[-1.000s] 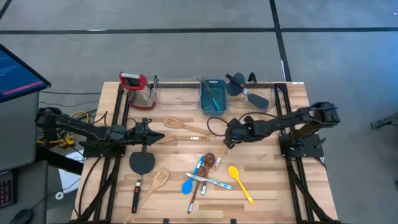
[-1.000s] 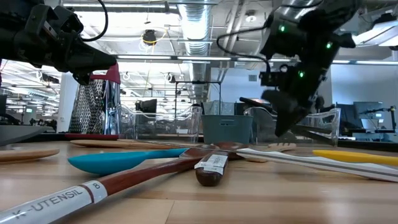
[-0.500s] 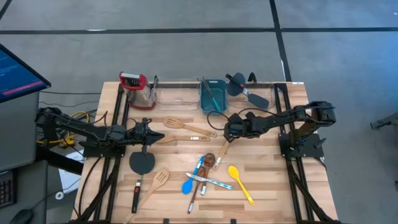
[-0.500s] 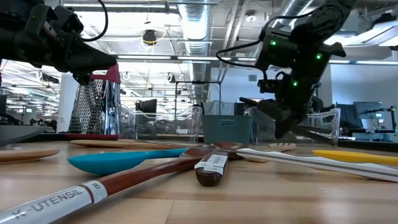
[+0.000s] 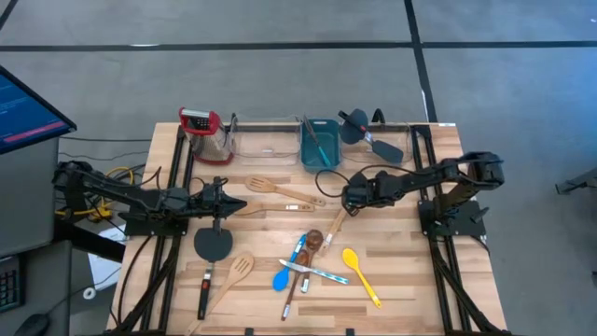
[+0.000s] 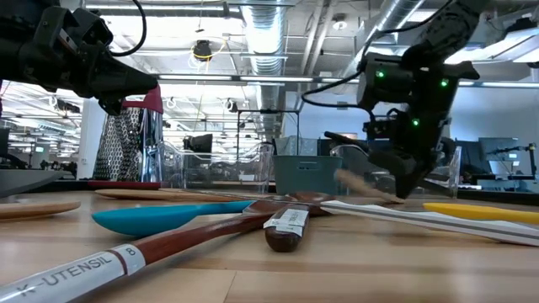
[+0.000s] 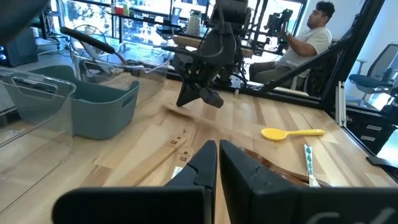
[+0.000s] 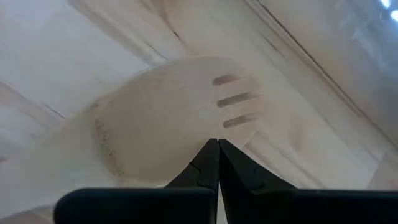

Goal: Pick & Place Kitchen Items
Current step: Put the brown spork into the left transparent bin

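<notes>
My right gripper stands shut and points steeply down at the middle of the table. Its tips are at the head of a pale wooden slotted spoon. The spoon's handle runs toward the near edge, to a heap with dark-brown spoons, a blue spoon and a knife. In the low view this spoon shows blurred and slanted. My left gripper waits shut and level at the left, above a black spatula. My right gripper has its shut fingertips at the rim of the slotted spoon's head, on the side close to the three slots, coming from above and slanting down. Whether they press on the head or pinch its edge I cannot tell.
Along the far edge stand a red-topped grater, a clear bin, a teal tub and black utensils. A wooden spatula lies mid-table and a pale slotted spatula near the front left. A person sits beyond the table.
My right gripper has sunk toward the table, shifted a little toward the right edge and tipped more steeply down, staying shut. In the low view a pale wooden spoon now shows blurred and slanted at its tips, where none showed before.
</notes>
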`<state>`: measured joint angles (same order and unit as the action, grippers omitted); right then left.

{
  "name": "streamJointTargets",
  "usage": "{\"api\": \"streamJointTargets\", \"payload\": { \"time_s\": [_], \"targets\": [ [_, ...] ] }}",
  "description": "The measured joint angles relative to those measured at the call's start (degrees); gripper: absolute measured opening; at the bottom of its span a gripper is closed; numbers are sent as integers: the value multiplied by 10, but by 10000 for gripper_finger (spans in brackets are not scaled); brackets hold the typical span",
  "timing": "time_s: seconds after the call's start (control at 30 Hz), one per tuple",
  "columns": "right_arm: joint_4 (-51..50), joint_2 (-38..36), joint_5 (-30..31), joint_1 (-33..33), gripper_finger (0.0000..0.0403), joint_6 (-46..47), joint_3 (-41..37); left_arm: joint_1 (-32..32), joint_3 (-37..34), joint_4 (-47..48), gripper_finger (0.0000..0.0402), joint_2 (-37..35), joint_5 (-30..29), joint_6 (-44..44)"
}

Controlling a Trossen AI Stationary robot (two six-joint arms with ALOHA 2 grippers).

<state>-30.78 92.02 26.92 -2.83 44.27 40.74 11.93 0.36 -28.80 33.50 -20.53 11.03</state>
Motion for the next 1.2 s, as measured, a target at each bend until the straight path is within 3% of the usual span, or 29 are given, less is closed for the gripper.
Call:
{"api": "streamJointTargets", "payload": {
  "time_s": [0.5,0.87,1.2],
  "targets": [
    [-42,-41,-66,87,0,159,-20,0,0,0,8,0,0,12],
    [-110,-36,-58,148,0,407,-20,0,0,0,8,0,0,19],
    [-95,-36,-58,194,0,506,-20,0,0,0,8,0,0,19]
  ]
}}
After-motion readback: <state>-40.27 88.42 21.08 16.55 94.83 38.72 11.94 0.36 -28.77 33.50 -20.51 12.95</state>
